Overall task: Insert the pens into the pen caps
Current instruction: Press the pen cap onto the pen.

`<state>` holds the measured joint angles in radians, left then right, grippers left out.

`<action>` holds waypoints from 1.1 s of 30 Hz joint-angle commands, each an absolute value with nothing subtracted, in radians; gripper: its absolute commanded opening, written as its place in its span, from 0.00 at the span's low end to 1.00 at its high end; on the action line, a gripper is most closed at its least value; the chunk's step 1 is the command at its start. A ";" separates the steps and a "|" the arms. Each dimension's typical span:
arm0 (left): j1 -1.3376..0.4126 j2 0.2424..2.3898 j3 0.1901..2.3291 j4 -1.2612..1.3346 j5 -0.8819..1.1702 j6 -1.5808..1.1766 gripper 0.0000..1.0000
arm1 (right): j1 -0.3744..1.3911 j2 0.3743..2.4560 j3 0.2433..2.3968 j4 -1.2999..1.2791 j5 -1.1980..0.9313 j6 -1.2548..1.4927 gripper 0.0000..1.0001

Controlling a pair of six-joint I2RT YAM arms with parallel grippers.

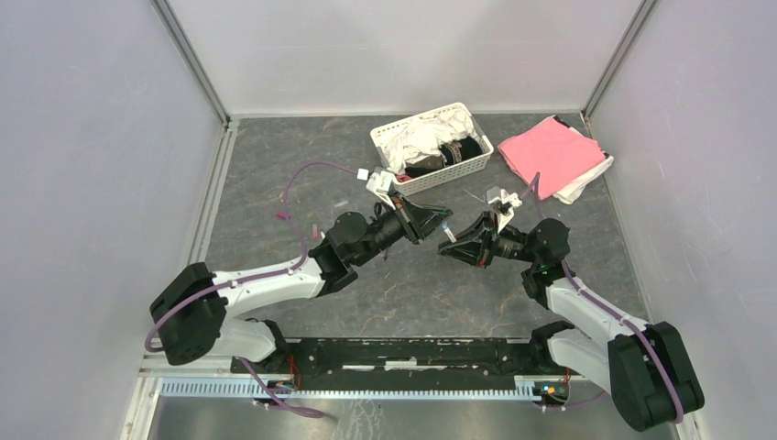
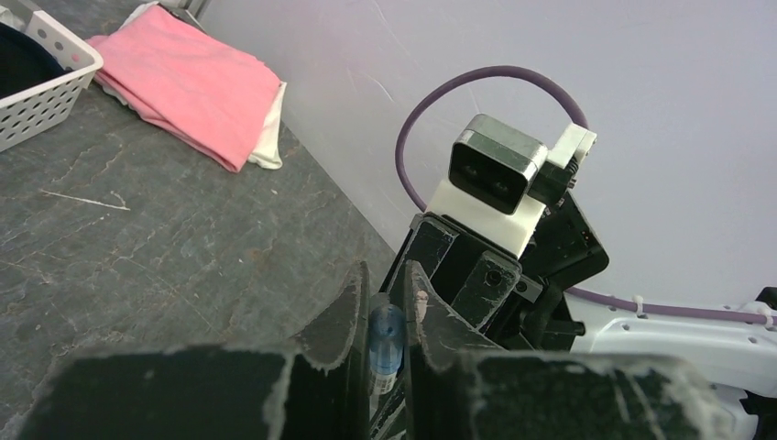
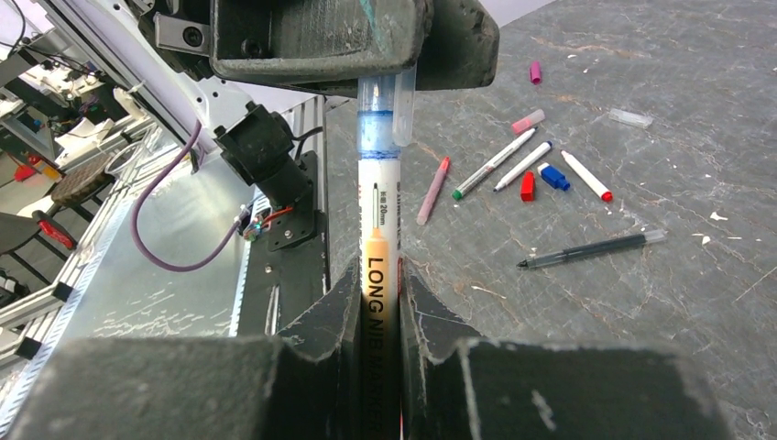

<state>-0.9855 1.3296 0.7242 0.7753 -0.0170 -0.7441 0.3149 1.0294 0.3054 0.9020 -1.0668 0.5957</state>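
My right gripper (image 3: 378, 275) is shut on a white pen (image 3: 378, 229) printed "LONG NIB MARKER", held above the table. The pen's blue tip sits inside a clear bluish pen cap (image 3: 385, 110), which my left gripper (image 3: 389, 69) is shut on from the opposite side. In the left wrist view the cap (image 2: 386, 335) shows pinched between the jaws of the left gripper (image 2: 386, 280). From above, the two grippers meet nose to nose, left gripper (image 1: 438, 226) and right gripper (image 1: 451, 244). Several other pens lie on the table, among them a pinkish pen (image 3: 432, 190) and a dark pen (image 3: 594, 248).
Loose caps lie among those pens: a red cap (image 3: 527, 186), a blue cap (image 3: 552, 176), a magenta cap (image 3: 535, 71) and a clear cap (image 3: 632, 117). A white basket (image 1: 380, 137) of cloths and a folded pink cloth (image 1: 552, 153) sit at the back.
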 commanded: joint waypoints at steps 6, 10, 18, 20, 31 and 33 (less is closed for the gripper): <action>-1.010 1.405 0.678 0.926 0.060 -0.854 0.02 | 0.312 1.045 0.399 0.823 -1.044 0.481 0.00; -1.068 1.465 0.650 0.978 0.071 -0.817 0.02 | 0.313 1.109 0.415 0.934 -1.086 0.559 0.00; -1.119 1.491 0.568 0.911 0.079 -0.766 0.02 | 0.326 1.119 0.541 0.823 -1.018 0.418 0.00; -1.152 1.469 0.608 0.675 -0.019 -0.714 0.02 | 0.347 1.111 0.580 0.738 -0.991 0.340 0.00; -1.149 1.513 0.586 0.869 0.075 -0.853 0.02 | 0.362 1.114 0.570 0.700 -0.965 0.252 0.00; -1.149 1.479 0.596 0.787 0.012 -0.800 0.02 | 0.361 1.102 0.587 0.607 -0.941 0.180 0.00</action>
<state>-1.0286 1.4525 0.6254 1.0554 -0.2276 -0.7509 0.3367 1.1515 0.4782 0.5163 -1.1145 0.3183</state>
